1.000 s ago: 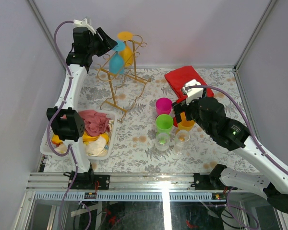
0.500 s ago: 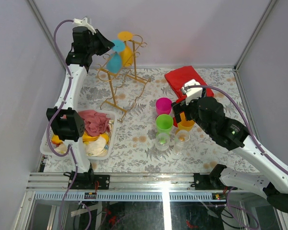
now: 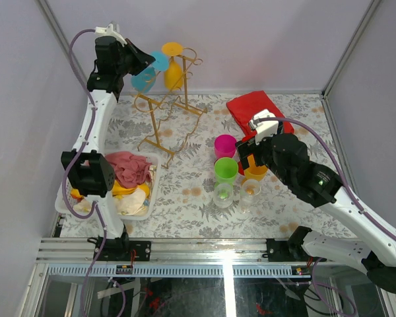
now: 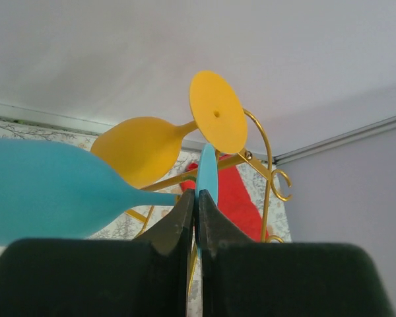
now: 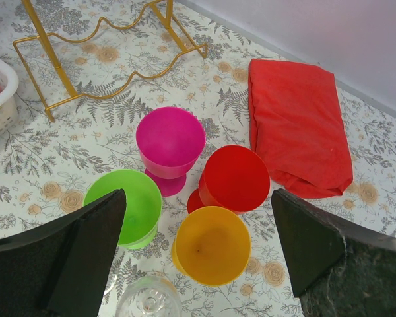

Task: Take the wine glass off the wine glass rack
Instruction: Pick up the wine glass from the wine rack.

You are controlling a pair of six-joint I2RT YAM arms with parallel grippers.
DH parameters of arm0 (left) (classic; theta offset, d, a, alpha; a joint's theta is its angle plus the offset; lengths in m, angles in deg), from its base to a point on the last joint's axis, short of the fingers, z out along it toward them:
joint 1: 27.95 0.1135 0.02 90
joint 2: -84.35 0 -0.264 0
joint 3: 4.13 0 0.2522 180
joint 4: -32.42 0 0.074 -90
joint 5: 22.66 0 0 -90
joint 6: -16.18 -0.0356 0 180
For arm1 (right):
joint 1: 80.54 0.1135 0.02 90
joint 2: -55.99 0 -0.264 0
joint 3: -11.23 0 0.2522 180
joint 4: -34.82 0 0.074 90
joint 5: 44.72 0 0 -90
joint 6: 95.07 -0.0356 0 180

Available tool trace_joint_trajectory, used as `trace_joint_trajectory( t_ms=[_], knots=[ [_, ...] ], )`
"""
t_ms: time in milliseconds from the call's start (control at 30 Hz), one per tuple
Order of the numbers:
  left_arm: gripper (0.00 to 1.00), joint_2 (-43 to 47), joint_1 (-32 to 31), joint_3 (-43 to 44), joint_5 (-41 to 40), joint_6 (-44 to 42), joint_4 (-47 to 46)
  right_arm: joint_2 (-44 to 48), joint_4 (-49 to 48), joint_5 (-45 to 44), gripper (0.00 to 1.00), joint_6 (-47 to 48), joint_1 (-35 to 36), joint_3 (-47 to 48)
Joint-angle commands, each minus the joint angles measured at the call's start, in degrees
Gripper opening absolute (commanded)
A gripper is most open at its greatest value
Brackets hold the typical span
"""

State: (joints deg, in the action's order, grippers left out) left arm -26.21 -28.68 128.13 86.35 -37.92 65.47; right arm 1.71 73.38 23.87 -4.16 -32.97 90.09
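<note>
left gripper [image 4: 197, 203]: jaws pinched tight on blue glass's foot edge, at rack's top, left side
blue glass [image 4: 53, 191]: lying sideways, bowl left of rack's top, foot edge-on toward its hooks; clear of hooks or not, cannot tell
rack [image 3: 160, 125]: gold wire, upright
yellow glass [image 4: 145, 148]: tilted on rack's upper arm, foot uppermost, just beside blue glass
right gripper [image 5: 198, 247]: jaws wide, holding nothing, above cups right of rack
cups [image 5: 170, 135]: pink, green, red, orange, clustered right of rack's foot
red cloth [image 5: 297, 125]: flat, right of rack, past cups
basket [image 5: 3, 82]: left of rack's foot, near side, cloths inside
</note>
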Motion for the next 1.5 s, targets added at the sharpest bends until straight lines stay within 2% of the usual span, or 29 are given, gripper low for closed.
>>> trace_joint_trajectory(
  t_ms=[0, 267, 533, 933, 1467],
  knots=[
    [0.00, 3.49, 1.79, -2.38, 1.18, 5.82, -8.23, 0.40, -1.38, 0.14, 0.99, 0.05, 0.33, 1.70],
    [0.00, 6.06, 4.02, -9.56, 2.90, 13.46, -18.39, 0.40, -1.33, 0.21, 0.99, -0.16, 0.32, 1.77],
    [0.00, 7.78, 5.36, -13.26, 4.49, 17.51, -22.78, 0.58, -1.16, 0.37, 0.99, -0.52, 0.28, 1.88],
    [0.00, 7.70, 5.87, -13.19, 6.43, 18.04, -22.41, 0.83, -0.98, 0.39, 0.99, -0.39, 0.28, 2.35],
    [0.00, 3.36, 6.00, -13.60, 8.00, 20.48, -23.07, 1.23, -0.76, 0.11, 0.99, -0.02, 0.33, 2.22]
  ],
)
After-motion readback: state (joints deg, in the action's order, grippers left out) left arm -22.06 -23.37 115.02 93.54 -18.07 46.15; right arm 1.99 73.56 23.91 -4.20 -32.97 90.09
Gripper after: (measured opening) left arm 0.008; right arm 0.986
